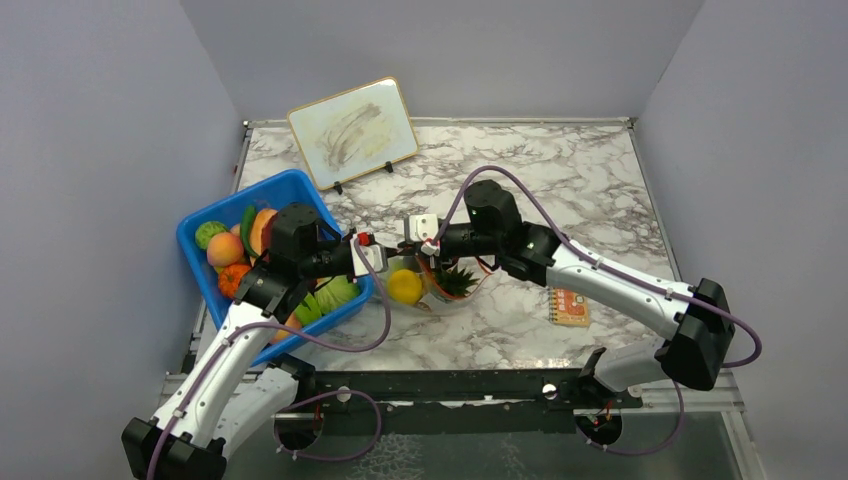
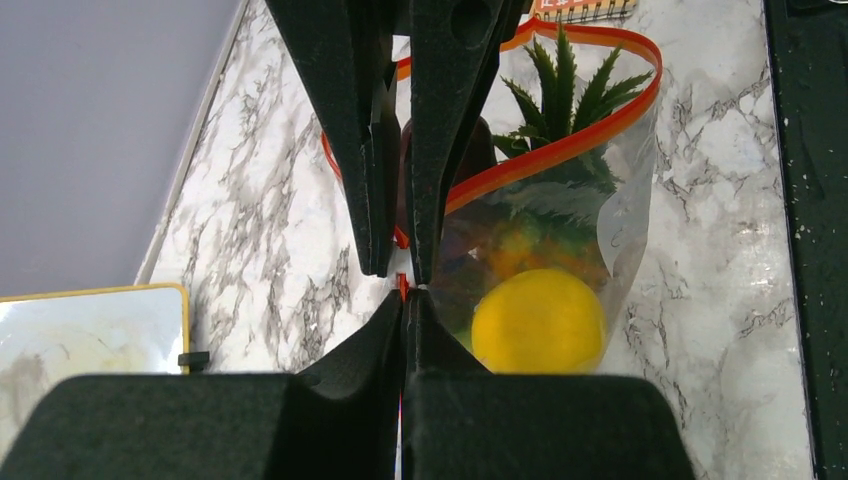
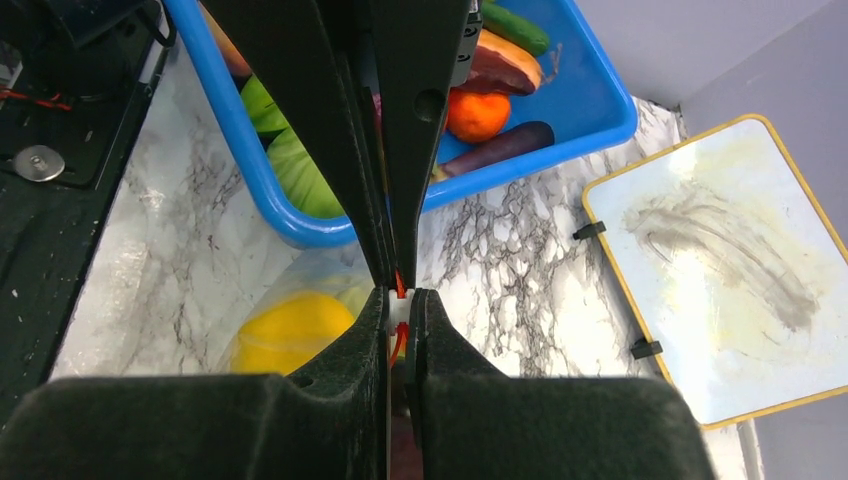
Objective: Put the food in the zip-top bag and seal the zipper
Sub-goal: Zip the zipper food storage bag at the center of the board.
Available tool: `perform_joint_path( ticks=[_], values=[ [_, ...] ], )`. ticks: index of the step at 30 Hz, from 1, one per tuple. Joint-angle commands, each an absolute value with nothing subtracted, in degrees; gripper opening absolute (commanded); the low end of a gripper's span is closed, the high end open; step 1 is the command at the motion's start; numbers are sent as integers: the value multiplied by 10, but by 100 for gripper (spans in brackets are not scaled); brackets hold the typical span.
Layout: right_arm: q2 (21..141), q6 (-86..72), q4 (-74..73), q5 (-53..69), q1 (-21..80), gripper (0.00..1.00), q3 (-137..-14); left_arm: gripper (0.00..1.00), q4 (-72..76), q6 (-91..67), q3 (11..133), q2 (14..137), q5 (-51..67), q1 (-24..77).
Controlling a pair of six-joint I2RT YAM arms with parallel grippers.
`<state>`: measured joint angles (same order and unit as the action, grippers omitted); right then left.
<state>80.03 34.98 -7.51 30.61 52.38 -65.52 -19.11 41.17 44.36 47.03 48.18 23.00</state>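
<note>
Starting at the left of the top view, I see the tub with loose food in it, so I judge the filling may not be finished. Just right of it, my left gripper is clamped shut on the zipper, with a sliver of the orange-red strip showing between its tips. The bag sits at the centre of the table, between the two arms, with a yellow fruit and a leafy fruit inside. Right of centre, my right gripper pinches the same strip, jaws closed on it, tip to tip with the left. Both hold one end of the zipper. Toward the upper right of the left wrist view, the rest of the strip stands open in a loop.

I expect the bag to be thin, limp and slick. It will crumple and slide on the marble, and only the fruit inside weighs it down. The strip looks like the one firm part, so I would take hold there and nowhere on the film. It is narrow, and a small tilt could let it slip out. The fruit looks light, hard and smooth, so I expect it to roll. Sealing should call for one gripper to anchor this end while the other runs along the strip.
</note>
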Motion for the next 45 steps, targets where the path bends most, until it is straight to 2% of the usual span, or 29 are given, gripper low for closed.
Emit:
perform_joint_path(
  ticks=[1,2,7,10,13,19,21,23,24,31,45],
  values=[
    [786,349,-68,277,520,1,-651,0,-211,419,466,469,507,236],
    [788,349,-75,276,520,2,-653,0,-211,420,467,469,509,235],
    [803,349,-94,277,520,22,-670,0,-210,428,472,463,515,235],
    [808,354,-96,275,520,26,-676,0,-217,430,479,461,515,235],
    [815,355,-95,279,520,23,-686,0,-219,432,484,458,518,235],
    [825,346,-89,305,520,21,-694,0,-220,435,482,460,517,235],
    [826,343,-86,310,520,15,-695,0,-220,435,482,462,510,235],
    [821,341,-79,313,520,4,-692,0,-225,437,485,463,499,235],
    [816,338,-73,315,520,1,-689,0,-229,438,489,464,490,235],
    [771,338,-70,279,520,1,-658,0,-296,456,553,480,383,235],
    [742,346,-150,217,509,1,-625,0,-308,458,575,480,329,235]
  ],
)
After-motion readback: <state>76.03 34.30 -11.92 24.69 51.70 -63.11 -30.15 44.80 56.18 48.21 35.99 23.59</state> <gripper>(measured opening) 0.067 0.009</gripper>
